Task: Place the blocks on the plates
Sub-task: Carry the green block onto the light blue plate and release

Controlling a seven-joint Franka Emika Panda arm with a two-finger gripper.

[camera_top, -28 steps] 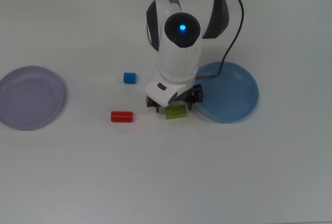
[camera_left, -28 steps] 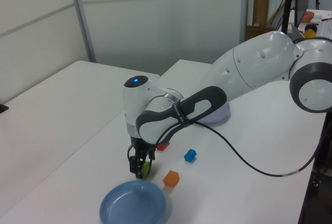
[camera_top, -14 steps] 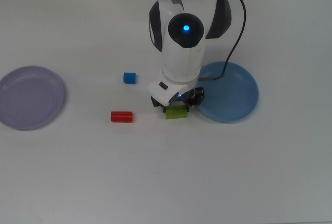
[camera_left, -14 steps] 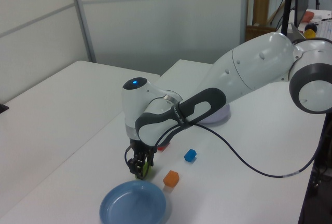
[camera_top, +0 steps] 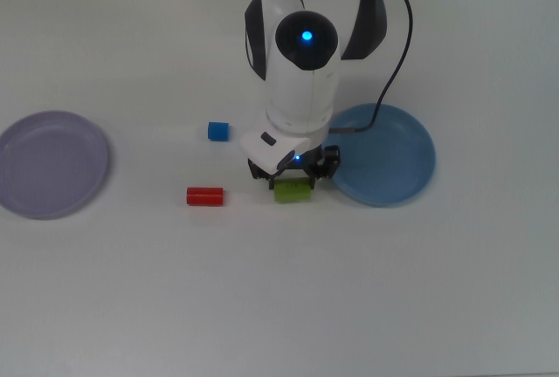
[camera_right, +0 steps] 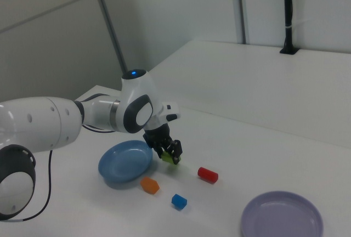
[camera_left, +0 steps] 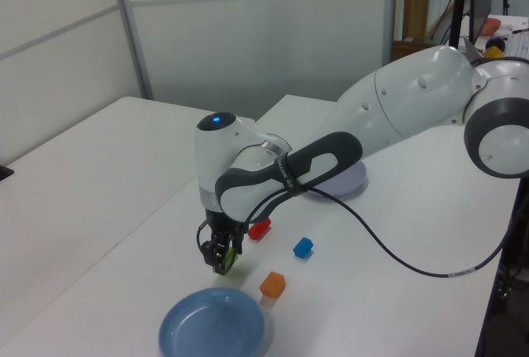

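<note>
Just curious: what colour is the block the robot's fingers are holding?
Lime green; the block shows best in the top view.

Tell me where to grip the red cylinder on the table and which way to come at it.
Take the red cylinder across its curved middle, coming straight down from above. It lies on its side on the table, long axis running left to right in the top view, so the fingers should close across its narrow width rather than its ends. The space around it looks clear; the blue cube sits well apart.

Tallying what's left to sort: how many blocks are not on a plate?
4: lime-green block in the gripper, red cylinder, blue cube and orange block on the table. None appears hidden.
</note>
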